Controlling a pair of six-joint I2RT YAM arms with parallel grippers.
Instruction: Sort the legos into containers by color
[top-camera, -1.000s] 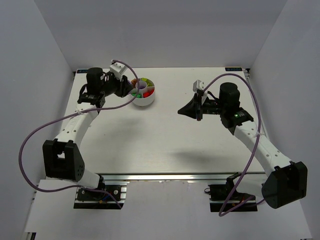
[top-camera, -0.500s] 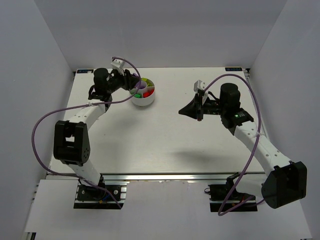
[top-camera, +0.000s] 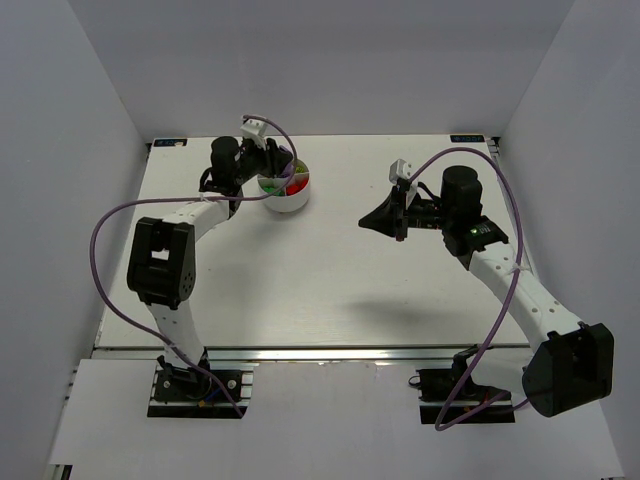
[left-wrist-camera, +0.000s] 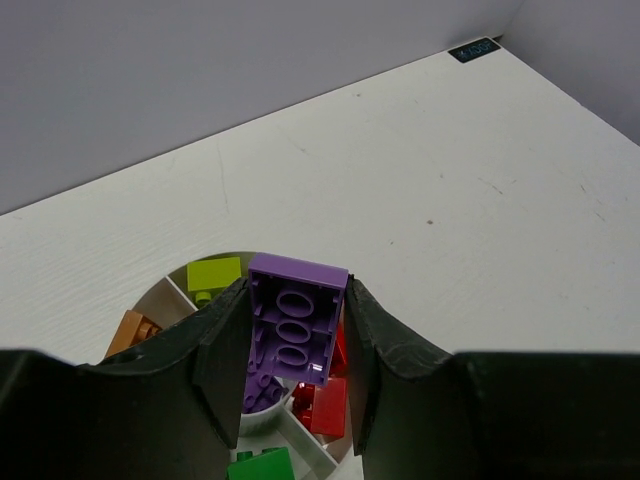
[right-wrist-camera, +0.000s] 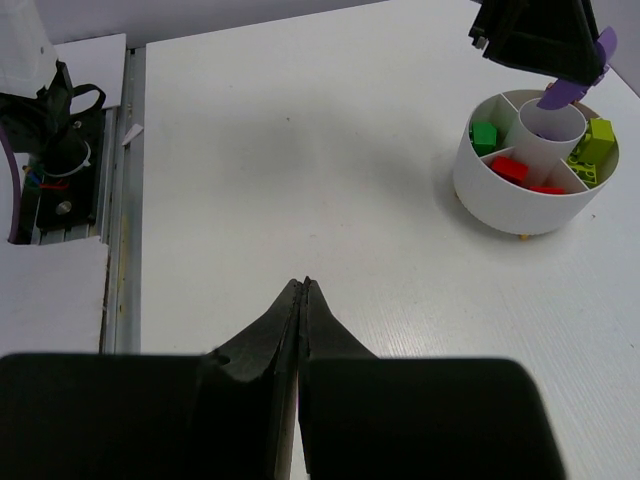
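Top external: high, behind the arm bases (top-camera: 190, 385), looks down on the whole table (top-camera: 330, 280), near edge at bottom. Left wrist: very close, looks past its own fingers (left-wrist-camera: 222, 350) into the white dish (left-wrist-camera: 183, 291), table's far right corner beyond. Right wrist: low, further off, faces across the table toward its left edge, near edge at frame left. All three share the dish; right wrist also catches the left gripper (right-wrist-camera: 570, 80) with its purple lego (right-wrist-camera: 560, 97).

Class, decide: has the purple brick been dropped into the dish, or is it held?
Held: the left claw grips the purple brick over the centre well.
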